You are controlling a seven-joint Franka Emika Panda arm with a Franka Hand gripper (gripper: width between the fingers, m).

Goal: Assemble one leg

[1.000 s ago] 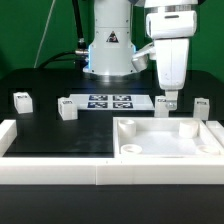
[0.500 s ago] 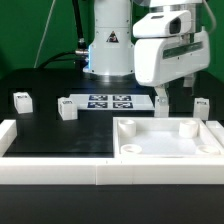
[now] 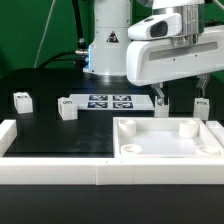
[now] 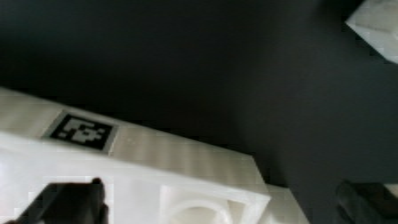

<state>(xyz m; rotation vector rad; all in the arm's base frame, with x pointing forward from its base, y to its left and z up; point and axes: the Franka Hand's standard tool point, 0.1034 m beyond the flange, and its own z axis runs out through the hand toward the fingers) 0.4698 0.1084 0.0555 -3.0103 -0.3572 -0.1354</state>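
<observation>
My gripper point(image 4: 217, 200) is released, empty; one leg point(image 3: 67, 109) sits loose at ten o'clock of the tray part point(image 3: 170, 153), nothing mounted yet

The table point(image 3: 60, 135) is a dull, matt black sheet. The leg point(image 3: 22, 100) at the exterior view's left and the tray-like part point(image 3: 170, 148) look like matt white plastic. In the wrist view a tagged white part point(image 4: 169, 150) shows fine ribbed lines. The arm's casing point(image 3: 170, 60) is smooth, glossy white.
</observation>
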